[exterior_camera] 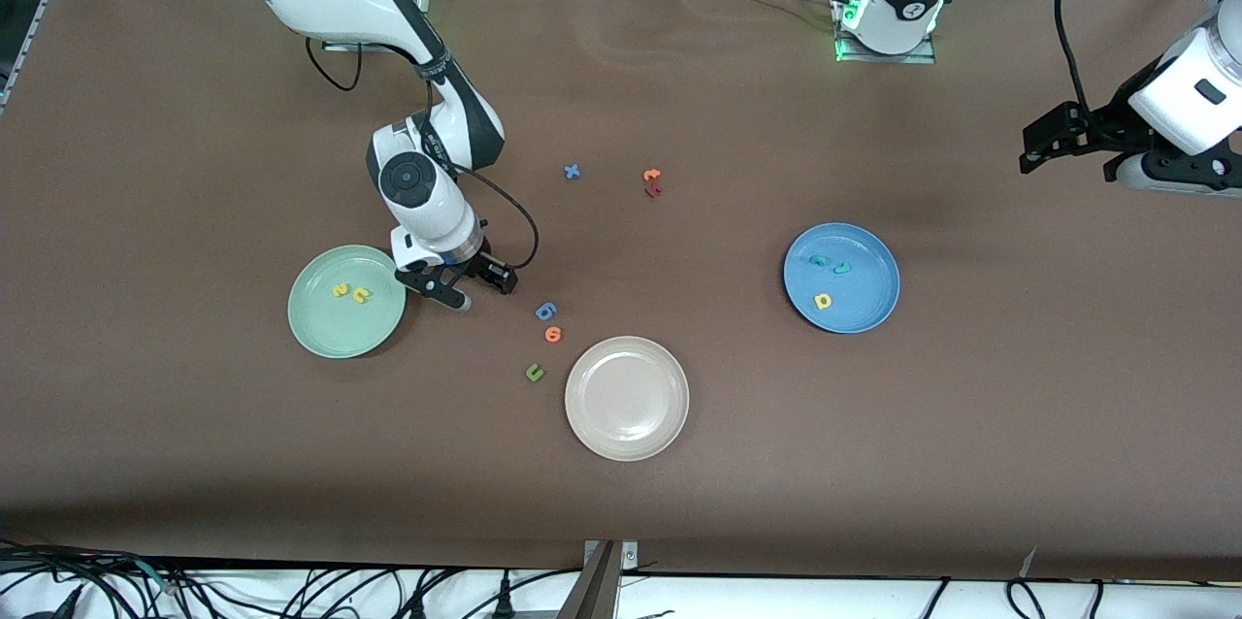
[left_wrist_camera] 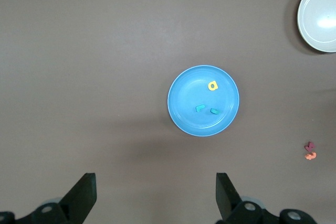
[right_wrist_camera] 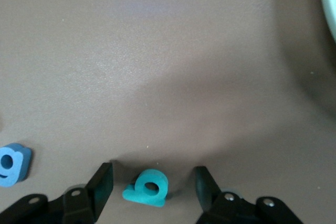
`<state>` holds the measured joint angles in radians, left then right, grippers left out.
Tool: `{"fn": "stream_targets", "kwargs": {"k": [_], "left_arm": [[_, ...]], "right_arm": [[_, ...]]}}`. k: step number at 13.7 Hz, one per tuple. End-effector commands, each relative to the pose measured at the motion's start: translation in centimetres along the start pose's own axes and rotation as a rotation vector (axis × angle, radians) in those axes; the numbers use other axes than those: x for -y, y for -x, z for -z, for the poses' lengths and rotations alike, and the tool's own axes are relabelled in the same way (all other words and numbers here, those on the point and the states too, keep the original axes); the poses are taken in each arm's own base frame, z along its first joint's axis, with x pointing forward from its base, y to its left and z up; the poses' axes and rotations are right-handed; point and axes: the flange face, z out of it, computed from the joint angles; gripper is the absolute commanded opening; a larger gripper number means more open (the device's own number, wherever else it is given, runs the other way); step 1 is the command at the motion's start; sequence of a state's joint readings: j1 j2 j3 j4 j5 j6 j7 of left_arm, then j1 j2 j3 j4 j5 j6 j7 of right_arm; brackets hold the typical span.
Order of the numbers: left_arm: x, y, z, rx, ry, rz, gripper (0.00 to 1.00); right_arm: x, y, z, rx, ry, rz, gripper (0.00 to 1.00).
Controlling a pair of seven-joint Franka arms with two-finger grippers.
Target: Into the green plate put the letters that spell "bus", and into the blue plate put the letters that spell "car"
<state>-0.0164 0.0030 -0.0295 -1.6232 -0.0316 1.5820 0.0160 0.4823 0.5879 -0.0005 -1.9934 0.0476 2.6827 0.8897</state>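
Teal "b" (right_wrist_camera: 148,187) flat on bench (exterior_camera: 679,66) just beside green plate (exterior_camera: 315,328), centred btwn spread, not yet gripping fingers of right tool (right_wrist_camera: 152,182), straight below it; left tool (left_wrist_camera: 155,195) open, waiting high over bench nr blue plate (left_wrist_camera: 181,111).

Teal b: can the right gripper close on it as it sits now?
Probably yes. The right gripper is down at the table beside the green plate, fingers open either side of the teal b, nothing between.
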Motion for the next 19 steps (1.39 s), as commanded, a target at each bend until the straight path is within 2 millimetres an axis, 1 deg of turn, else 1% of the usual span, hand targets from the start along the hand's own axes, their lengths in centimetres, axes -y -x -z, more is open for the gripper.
{"fn": "stream_targets", "kwargs": {"k": [1, 2, 3, 6, 9, 12, 14, 19], "left_arm": [[-0.6, 0.8, 0.3, 0.002, -0.034, 0.032, 1.00], [-0.5, 0.8, 0.4, -0.003, -0.061, 0.031, 1.00], [-0.8, 1.0, 0.5, -0.002, -0.067, 0.020, 1.00], [-0.9, 1.0, 0.6, -0.005, -0.067, 0.015, 1.00], [-1.0, 1.0, 0.5, -0.002, -0.064, 0.013, 1.00], [-1.0, 0.9, 0.4, 0.000, -0.059, 0.014, 1.00], [-1.0, 0.9, 0.4, 0.000, -0.059, 0.014, 1.00], [-0.9, 0.9, 0.4, 0.000, -0.059, 0.016, 1.00]], "right_arm": [[0.3, -0.1, -0.9, 0.003, 0.002, 0.014, 0.72], [0.4, 0.1, -0.9, 0.006, 0.000, 0.013, 0.72], [0.5, 0.3, -1.0, 0.007, -0.001, 0.013, 0.72], [1.1, 1.1, -0.9, 0.015, -0.009, 0.024, 0.72], [1.4, 1.4, -0.9, 0.019, -0.012, 0.029, 0.71], [1.4, 1.5, -0.9, 0.019, -0.012, 0.035, 0.67], [1.4, 1.4, -0.9, 0.018, -0.011, 0.038, 0.61], [1.2, 1.0, -0.9, 0.013, -0.009, 0.036, 0.61]]}}
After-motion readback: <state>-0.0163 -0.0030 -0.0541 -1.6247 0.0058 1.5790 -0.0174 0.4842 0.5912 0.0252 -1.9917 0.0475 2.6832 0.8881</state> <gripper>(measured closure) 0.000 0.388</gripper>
